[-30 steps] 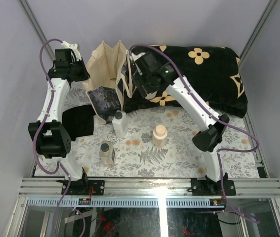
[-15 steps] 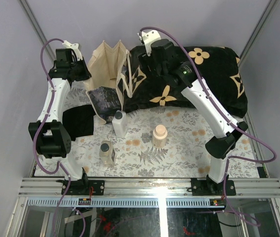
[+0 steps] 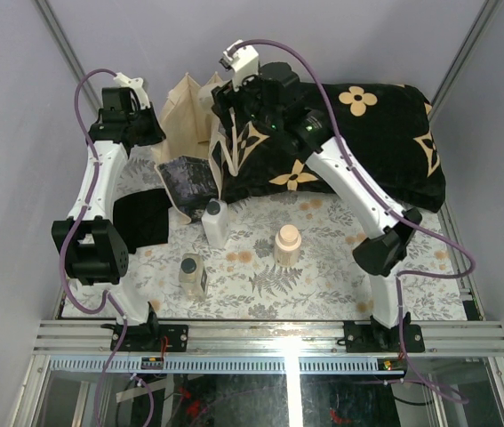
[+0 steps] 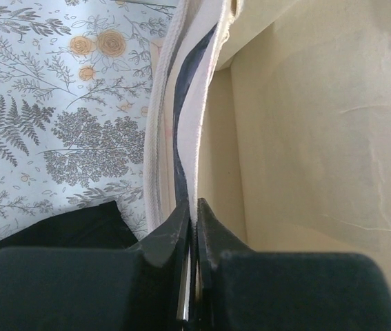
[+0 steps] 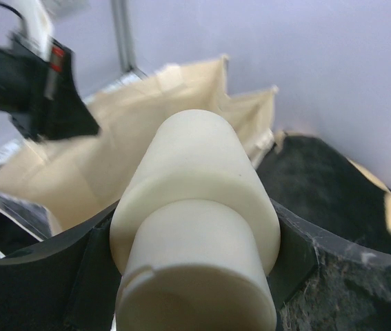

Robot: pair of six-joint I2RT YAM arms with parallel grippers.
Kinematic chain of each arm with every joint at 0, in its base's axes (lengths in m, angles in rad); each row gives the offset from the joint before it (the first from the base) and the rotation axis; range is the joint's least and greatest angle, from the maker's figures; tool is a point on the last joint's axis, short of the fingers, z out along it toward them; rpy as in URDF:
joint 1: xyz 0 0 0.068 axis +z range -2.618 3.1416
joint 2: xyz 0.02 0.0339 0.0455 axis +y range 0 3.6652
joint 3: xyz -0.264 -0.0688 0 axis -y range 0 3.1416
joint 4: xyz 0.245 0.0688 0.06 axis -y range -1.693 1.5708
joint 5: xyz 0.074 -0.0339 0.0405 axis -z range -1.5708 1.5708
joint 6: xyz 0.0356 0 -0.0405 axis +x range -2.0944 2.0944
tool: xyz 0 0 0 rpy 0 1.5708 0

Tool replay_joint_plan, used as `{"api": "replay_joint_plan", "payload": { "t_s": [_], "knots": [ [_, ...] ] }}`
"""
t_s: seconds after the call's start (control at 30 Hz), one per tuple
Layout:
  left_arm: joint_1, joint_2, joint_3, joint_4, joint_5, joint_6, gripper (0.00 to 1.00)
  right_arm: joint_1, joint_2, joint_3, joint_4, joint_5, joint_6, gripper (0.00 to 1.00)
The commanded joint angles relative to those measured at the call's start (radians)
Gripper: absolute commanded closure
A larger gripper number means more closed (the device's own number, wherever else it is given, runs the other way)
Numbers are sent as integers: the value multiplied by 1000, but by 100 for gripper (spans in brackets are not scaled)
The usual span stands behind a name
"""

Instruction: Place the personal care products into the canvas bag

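In the top view the left arm rises along the left edge, elbow low, its left gripper (image 3: 148, 127) at the upper left against the rim of the cream canvas tote bag (image 3: 185, 105). The right arm arches from lower right to upper centre, holding the right gripper (image 3: 230, 108) over the bag's mouth. On the floral tablecloth (image 3: 323, 276) stand a white flat-sided bottle with dark cap (image 3: 215, 222), a round beige bottle with wide beige cap (image 3: 287, 245) and a small tan squarish bottle with dark cap (image 3: 192, 276), all well apart from the bag's opening. The left wrist view shows the left claw pinched narrow on the bag's edge. In the right wrist view the right claw grips a second round beige bottle (image 5: 195, 227) just before the open bag.
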Motion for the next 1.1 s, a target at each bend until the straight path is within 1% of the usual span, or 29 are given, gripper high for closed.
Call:
{"api": "replay_joint_plan", "payload": {
  "t_s": [0.0,0.13,0.27,0.53,0.7,0.83,1.07],
  "knots": [
    [-38,-6,-15,54,13,2,99,32,35,103,243,-160,59,100],
    [-76,-13,-32,57,-28,12,99,46,92,118,241,-181,86,100],
    [-87,-26,-47,65,-30,3,99,54,130,109,231,-203,105,100],
    [-89,-63,-53,38,-91,32,100,73,229,148,156,-180,66,100],
    [-87,-101,-69,10,-136,46,100,84,275,159,109,-142,10,100],
    [-87,-147,-96,5,-138,42,100,95,318,175,62,-100,-43,100],
    [-87,-245,-171,-11,-130,24,100,123,365,156,4,31,-179,100]
  ]
}}
